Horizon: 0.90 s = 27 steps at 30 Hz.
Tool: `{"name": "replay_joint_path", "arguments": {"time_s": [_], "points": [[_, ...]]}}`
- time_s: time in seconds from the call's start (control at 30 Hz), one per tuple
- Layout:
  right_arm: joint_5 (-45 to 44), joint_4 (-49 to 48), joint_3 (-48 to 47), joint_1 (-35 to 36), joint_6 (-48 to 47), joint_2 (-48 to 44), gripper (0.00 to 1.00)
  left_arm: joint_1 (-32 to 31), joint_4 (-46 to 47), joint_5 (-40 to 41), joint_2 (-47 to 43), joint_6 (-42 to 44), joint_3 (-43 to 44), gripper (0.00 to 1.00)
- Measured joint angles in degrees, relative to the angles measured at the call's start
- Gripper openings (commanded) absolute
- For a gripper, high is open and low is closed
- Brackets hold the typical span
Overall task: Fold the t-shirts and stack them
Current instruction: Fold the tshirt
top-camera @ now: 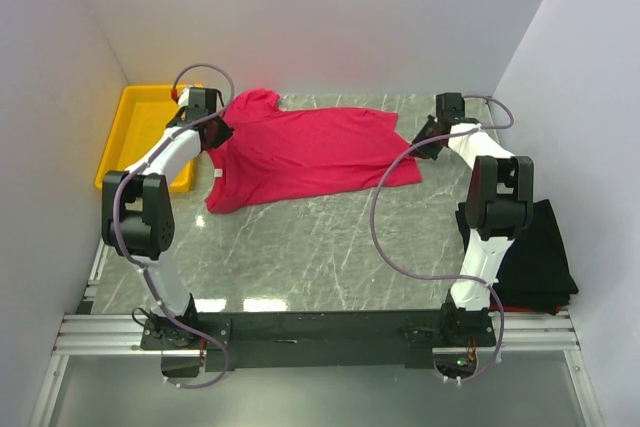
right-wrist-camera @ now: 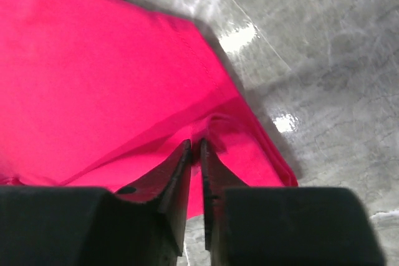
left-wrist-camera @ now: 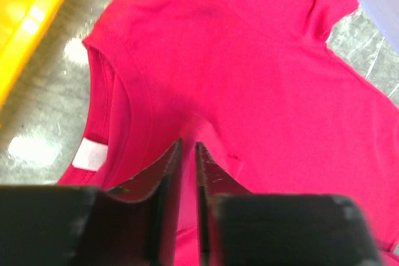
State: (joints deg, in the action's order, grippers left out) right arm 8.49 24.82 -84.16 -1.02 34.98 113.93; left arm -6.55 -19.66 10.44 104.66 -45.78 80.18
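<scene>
Obs.: the crimson-pink t-shirt (top-camera: 310, 152) lies flat on the table just beside the yellow tray (top-camera: 140, 132). Its long axis runs from the neckline (left-wrist-camera: 115, 101) at the tray side straight out to the hem at the end away from the tray.

Left gripper (left-wrist-camera: 189, 149): jaws drawn in to a thin slit, with a ridge of pink cloth pinched up between them just beside the neckline. This is the shirt end nearest the tray.

Right gripper (right-wrist-camera: 194, 144): jaws likewise almost together, nipping a fold of the same shirt at the hem edge, well away from the tray.

The black t-shirt (top-camera: 540, 257) sits farther from the tray again, partly hidden under the right arm and apart from both grippers.

Judgement: with one arm on each end of the long axis, the coming fold turns on both ends moving together across that axis.
</scene>
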Motion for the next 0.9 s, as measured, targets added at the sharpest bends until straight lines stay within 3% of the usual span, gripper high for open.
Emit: {"name": "replay_joint_path", "arguments": {"time_s": [0.03, 0.17, 0.4, 0.6, 0.9], "points": [[0.1, 0.1, -0.3, 0.0, -0.1, 0.0, 0.33, 0.2, -0.3, -0.4, 0.2, 0.3, 0.7, 0.35], [0.2, -0.1, -0.1, 0.0, -0.4, -0.1, 0.44, 0.8, -0.2, -2.2, -0.9, 1.0, 0.7, 0.51], [-1.7, -2.0, 10.2, 0.0, -0.1, -8.9, 0.37, -1.9, 1.3, -2.1, -19.1, -5.1, -17.9, 0.44], [-4.2, -4.3, 18.0, 0.0, 1.0, -16.7, 0.37, -9.0, 2.5, 1.8, -34.8, -13.1, -32.1, 0.45], [-4.3, -6.8, 20.9, 0.0, 2.1, -15.4, 0.41, -10.7, 2.7, 5.2, -34.9, -19.0, -39.4, 0.46]]}}
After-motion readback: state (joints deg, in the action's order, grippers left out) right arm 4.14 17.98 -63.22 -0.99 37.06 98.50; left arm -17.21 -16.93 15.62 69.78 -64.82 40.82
